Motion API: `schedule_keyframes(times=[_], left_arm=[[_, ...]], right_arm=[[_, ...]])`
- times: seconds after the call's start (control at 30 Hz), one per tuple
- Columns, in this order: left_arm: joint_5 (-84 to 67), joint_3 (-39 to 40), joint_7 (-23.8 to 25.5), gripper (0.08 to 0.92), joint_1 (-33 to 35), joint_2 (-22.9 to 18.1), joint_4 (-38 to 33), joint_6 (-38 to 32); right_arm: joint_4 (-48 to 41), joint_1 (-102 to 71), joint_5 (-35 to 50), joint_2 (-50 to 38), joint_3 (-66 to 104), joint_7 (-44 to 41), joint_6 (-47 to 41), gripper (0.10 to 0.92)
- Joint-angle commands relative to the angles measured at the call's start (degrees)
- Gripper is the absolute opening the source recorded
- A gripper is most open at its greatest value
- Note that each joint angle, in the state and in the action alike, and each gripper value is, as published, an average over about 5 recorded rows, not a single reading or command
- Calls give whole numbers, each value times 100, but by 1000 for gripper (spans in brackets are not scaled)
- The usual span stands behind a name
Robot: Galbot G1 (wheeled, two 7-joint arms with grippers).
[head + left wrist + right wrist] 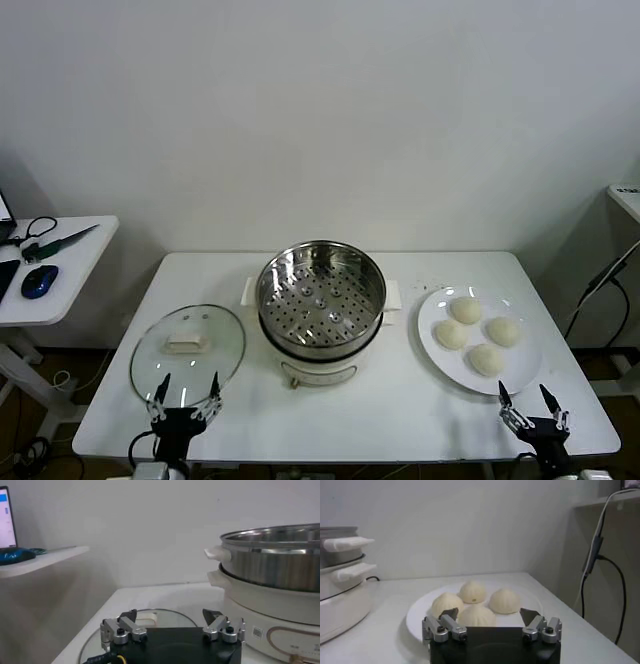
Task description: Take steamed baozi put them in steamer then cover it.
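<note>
Fingers: both my pairs spread wide, pinching nothing; left gripper (184,392) at the table's 7 o'clock edge, right gripper (534,405) at 5 o'clock.
Table (330,420): white, carries everything.
Steamer (320,298): centre of the table, uncovered, perforated tray bare; steel on a base, I judge it heavy and stays put.
Lid (188,345): glass, flat at the steamer's 9 o'clock, just beyond my left fingers; probably slick and breakable, so I'd take it by its white handle (187,342).
Plate (430,330): at the steamer's 3 o'clock.
Steamed baozi (470,605): four on the plate, close before my right fingers; likely soft, light, easily dented. Grip gently across the widest part.
</note>
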Motion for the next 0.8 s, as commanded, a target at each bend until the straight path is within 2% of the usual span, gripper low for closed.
schedule_keyframes(times=[0.03,0.23,0.33,0.43,0.57,0.67,0.8], left_arm=[[-8,-2,4,823,-8,29,8,5],[-46,4,7,823,-34,29,23,7],[-47,16,13,823,-46,35,38,10],[-41,21,19,823,-54,42,61,9],[-37,17,20,823,-62,53,109,-2],[-35,15,22,823,-79,59,158,-18],[-40,21,22,823,-103,58,224,-49]], right_arm=[[179,1410,-254,-605,-6,286,-1605,823],[-766,3575,-274,-1797,-1035,-173,-2377,823],[-1349,4715,-491,-2587,-2109,-892,-2467,823],[-1840,5861,-804,-3345,-3419,-1953,-2428,823],[-2515,7932,-1298,-4127,-5807,-3953,-1939,823],[-3133,9884,-1754,-4210,-7993,-5428,-1108,823],[-4003,11849,-2279,-3764,-10089,-6717,-107,823]])
